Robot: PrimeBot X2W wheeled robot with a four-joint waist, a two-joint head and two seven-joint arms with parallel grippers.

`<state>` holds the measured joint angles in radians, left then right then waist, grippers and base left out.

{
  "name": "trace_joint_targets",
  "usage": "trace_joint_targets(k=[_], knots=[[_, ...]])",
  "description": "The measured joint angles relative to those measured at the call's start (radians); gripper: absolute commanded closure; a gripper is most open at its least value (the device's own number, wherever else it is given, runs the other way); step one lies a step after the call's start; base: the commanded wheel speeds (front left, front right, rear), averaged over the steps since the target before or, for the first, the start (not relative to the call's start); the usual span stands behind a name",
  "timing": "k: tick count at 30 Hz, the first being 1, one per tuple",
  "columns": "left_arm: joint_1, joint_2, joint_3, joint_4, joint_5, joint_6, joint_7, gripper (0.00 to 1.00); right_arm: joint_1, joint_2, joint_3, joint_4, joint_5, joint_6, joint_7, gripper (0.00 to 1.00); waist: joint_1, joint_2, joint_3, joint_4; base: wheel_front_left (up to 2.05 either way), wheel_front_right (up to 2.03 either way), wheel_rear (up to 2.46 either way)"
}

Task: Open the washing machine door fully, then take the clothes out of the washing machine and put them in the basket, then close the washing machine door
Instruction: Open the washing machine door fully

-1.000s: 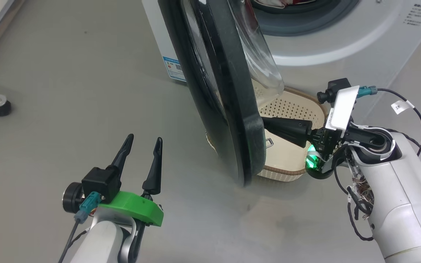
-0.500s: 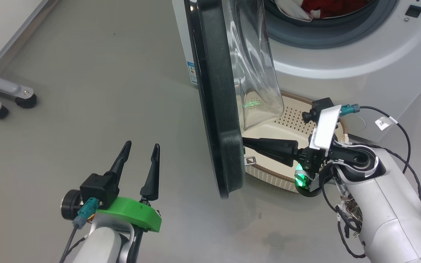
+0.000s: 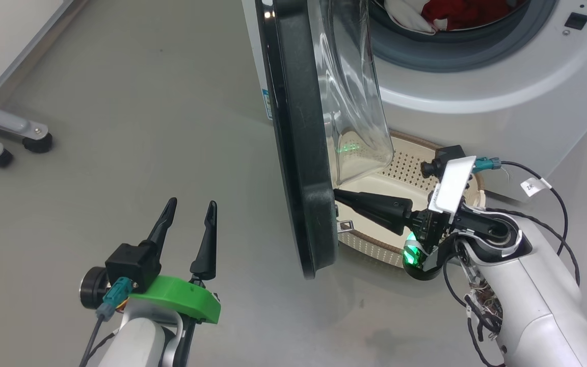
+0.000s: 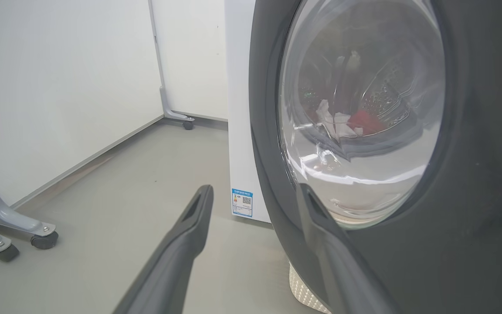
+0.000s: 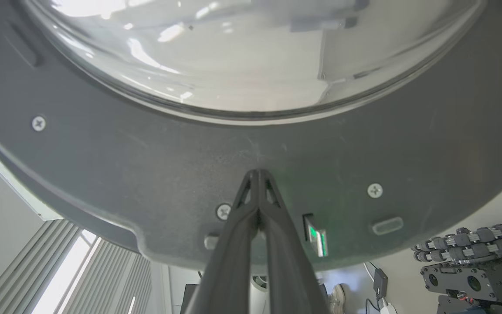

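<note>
Since a second ago my view has swung up, so the red and white clothes (image 3: pixel 454 12) now show inside the washing machine (image 3: pixel 477 102). My right hand (image 3: pixel 337 194) still pushes on the door (image 3: pixel 303 153).

Nearest, my left hand (image 3: pixel 192 202) hangs over the smooth grey floor (image 3: pixel 120 127), left of the door, fingers apart and empty. My right hand's fingers are pressed together, tips touching the door's rough dark inside rim. The round door stands on edge. Its shiny black face points left, and its clear glass bowl bulges right, over the cream holey basket (image 3: pixel 410 158). The big white machine sits behind.
</note>
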<state>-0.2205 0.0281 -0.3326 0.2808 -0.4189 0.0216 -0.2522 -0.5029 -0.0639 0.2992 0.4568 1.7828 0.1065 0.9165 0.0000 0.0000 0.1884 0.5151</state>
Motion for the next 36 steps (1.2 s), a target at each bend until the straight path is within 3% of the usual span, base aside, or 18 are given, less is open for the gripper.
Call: trace_joint_targets(k=[13,15,16,17,18,29,36], knots=[[0.009,0.0,0.034,-0.005,0.019,0.008,0.0,0.0,0.081,0.002,-0.121,-0.052,0.072,0.01,-0.118,1.0,0.0,0.0,-0.009,-0.053,0.0,0.0,0.0],[0.014,0.0,0.034,-0.004,0.019,0.008,0.0,0.0,0.107,0.002,-0.148,-0.062,0.072,0.01,-0.146,0.64,0.0,0.0,-0.014,-0.063,0.0,0.0,0.0],[0.016,0.0,0.033,-0.003,0.019,0.008,0.0,0.0,0.121,0.002,-0.159,-0.066,0.072,0.01,-0.157,0.4,0.0,0.0,-0.017,-0.069,0.0,0.0,0.0],[0.018,0.0,0.034,-0.002,0.019,0.008,0.0,0.0,0.135,0.002,-0.167,-0.07,0.069,0.01,-0.171,0.4,0.0,0.0,-0.019,-0.074,0.0,0.0,0.0],[0.019,0.001,0.035,-0.002,0.023,0.008,0.0,0.0,0.149,0.002,-0.174,-0.075,0.062,0.011,-0.184,0.0,0.0,0.0,-0.022,-0.079,0.0,0.0,0.0],[0.038,0.001,0.048,0.019,0.043,-0.001,0.0,0.0,0.27,-0.016,-0.241,-0.175,-0.105,0.015,-0.377,0.0,0.0,0.0,-0.05,-0.145,0.0,0.0,0.0],[0.052,0.002,0.061,0.034,0.045,-0.005,0.0,0.0,0.355,-0.055,-0.261,-0.227,-0.322,0.015,-0.573,0.0,0.0,0.0,-0.077,-0.181,0.0,0.0,0.0]])
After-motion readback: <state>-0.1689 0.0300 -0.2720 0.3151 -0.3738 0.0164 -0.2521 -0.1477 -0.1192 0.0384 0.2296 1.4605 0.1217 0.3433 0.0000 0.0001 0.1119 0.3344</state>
